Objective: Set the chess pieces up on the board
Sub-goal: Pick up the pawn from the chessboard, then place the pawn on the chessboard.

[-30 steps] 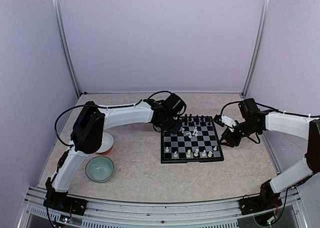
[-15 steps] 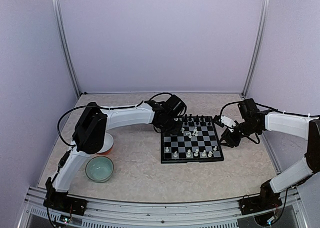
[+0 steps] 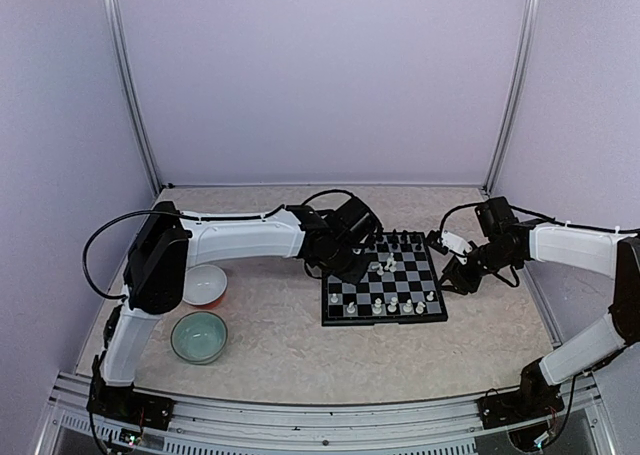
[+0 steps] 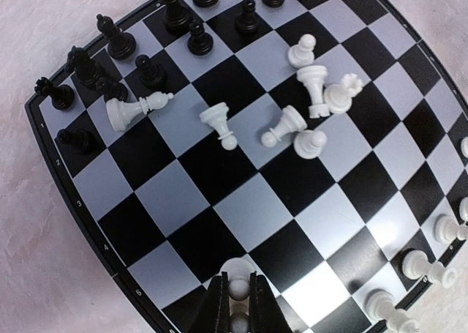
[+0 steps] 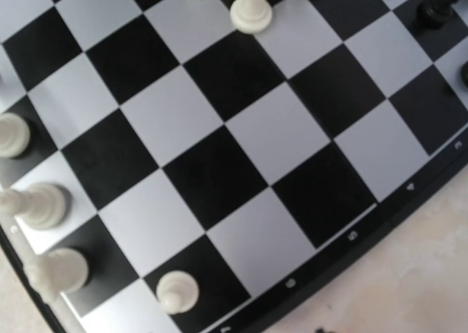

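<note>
— Lavender walls, a pale marbled surface [image 3: 280,355], and the board [image 3: 362,291] right of centre in the overhead view. Where's my piece?

— Your left hand [image 4: 235,304] is clamped on a white pawn [image 4: 235,285], low over the board's squares at the bottom of the left wrist view. Your right hand [image 3: 453,272] hangs just beside the board's right rim. I can't tell whether it is apart or together.

— How do I set it down well?

— I'd judge it belongs with the standing white pieces [image 4: 418,262] at the lower right of that view. Come straight down onto the middle of a free square and let the base settle flat. Then part the fingers only slightly and lift vertically. Steer clear of the toppled white pieces [image 4: 313,84] mid-board and the black pieces [image 4: 197,39] at the upper left.
</note>
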